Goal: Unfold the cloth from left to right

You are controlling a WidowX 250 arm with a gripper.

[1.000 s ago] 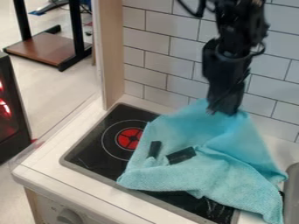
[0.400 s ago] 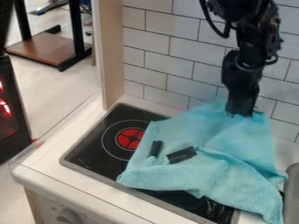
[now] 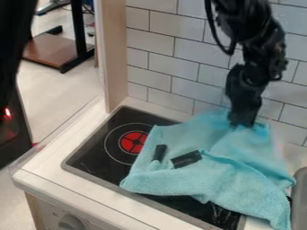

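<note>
Tiled wall (image 3: 174, 49) standing behind white counter (image 3: 51, 179)
Black stove top (image 3: 99, 150) lying in counter, red burner (image 3: 133, 142) showing beside cloth
Blue cloth (image 3: 231, 182) covering right part of stove top, wrinkling, reaching over onto counter
Black gripper (image 3: 243, 124) hanging down, touching far part of cloth; whether it is grasping cloth or releasing, I am not able to tell

The camera looks down at a slant from above the front of the stove (image 3: 90, 155), facing the tiled wall (image 3: 174, 54). It sits near, cropping the counter (image 3: 51, 167).
</note>
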